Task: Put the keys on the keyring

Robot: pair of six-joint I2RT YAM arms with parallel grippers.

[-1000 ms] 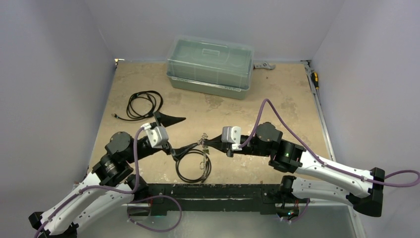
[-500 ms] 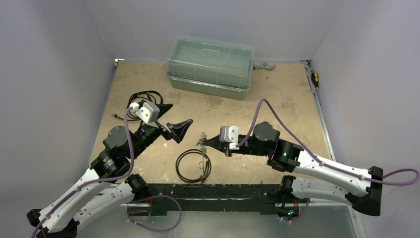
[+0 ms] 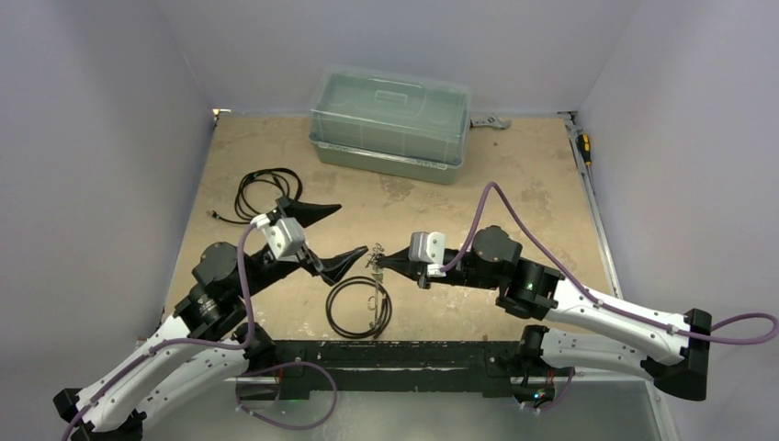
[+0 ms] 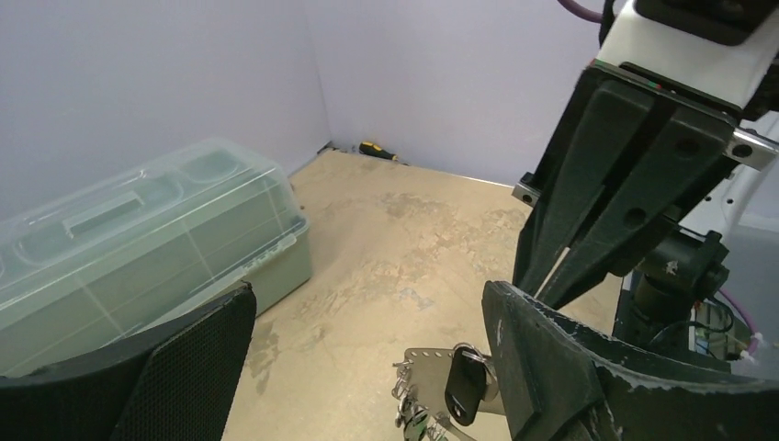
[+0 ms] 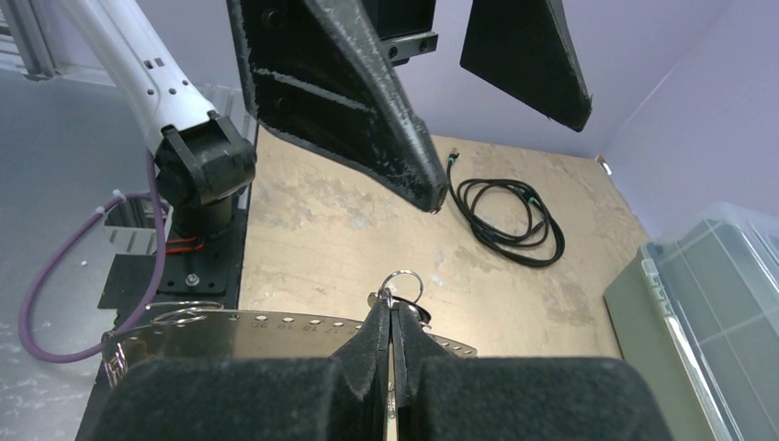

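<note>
My right gripper is shut on the small silvery ring of a black-headed key. It holds this high above the table, left of centre. Beside that key a perforated metal plate carries more small rings and a green piece. My left gripper is open wide. Its right finger stands close against the held key and its left finger is far off. The keyring looks like the perforated metal plate, in the air over the right side of the black hoop.
A clear lidded box stands at the back centre. Behind its right end lies a spanner. A coiled black cable lies at the back left. A screwdriver lies by the right wall.
My left gripper lifted away toward the back left, then came back down beside the held keys, jaws still wide. The right gripper stayed shut and hardly moved.
</note>
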